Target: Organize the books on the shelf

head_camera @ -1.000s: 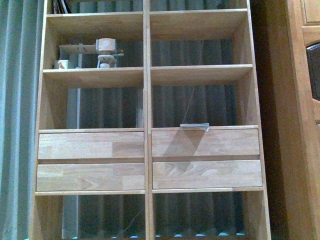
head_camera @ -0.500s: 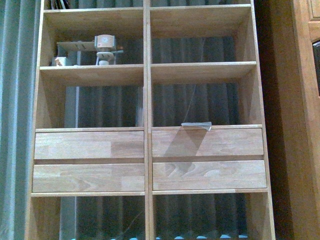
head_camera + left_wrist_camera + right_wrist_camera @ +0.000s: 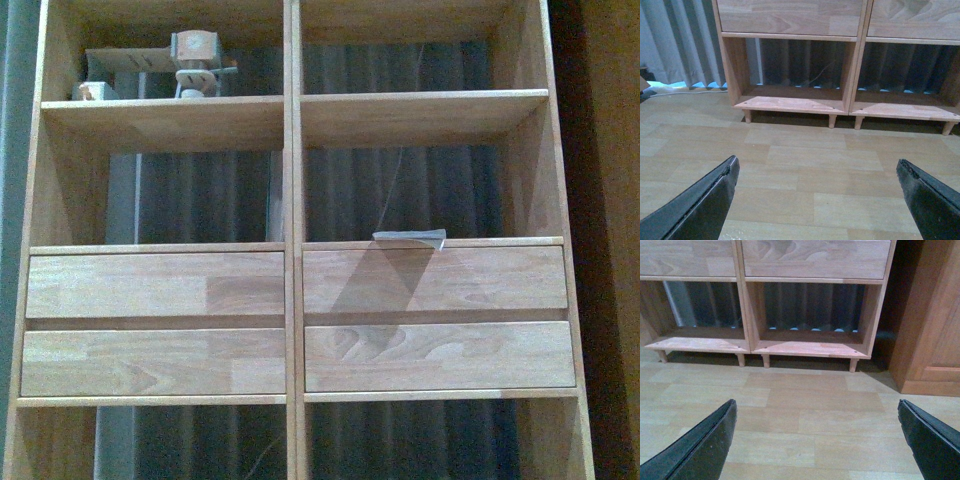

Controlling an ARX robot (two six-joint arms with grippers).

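The light-wood shelf [image 3: 292,200] fills the front view, with four plain drawer fronts across its middle. A thin pale flat thing [image 3: 408,238] lies on the ledge above the upper right drawer and overhangs it; I cannot tell whether it is a book. No book shows clearly. My left gripper [image 3: 817,167] is open and empty above the floor, facing the shelf's bottom left compartment [image 3: 790,102]. My right gripper [image 3: 817,407] is open and empty, facing the bottom right compartment [image 3: 810,347]. Neither arm shows in the front view.
A wooden toy [image 3: 195,60] stands in the upper left compartment. The darker brown cabinet [image 3: 930,340] stands right of the shelf. Grey curtains [image 3: 680,45] hang behind and to the left. Pale wood floor [image 3: 805,160] lies in front. A cable [image 3: 690,91] lies by the curtain.
The shelf has grown larger in the front view, and its top row has slipped out of the frame. Nothing on the shelf has moved.
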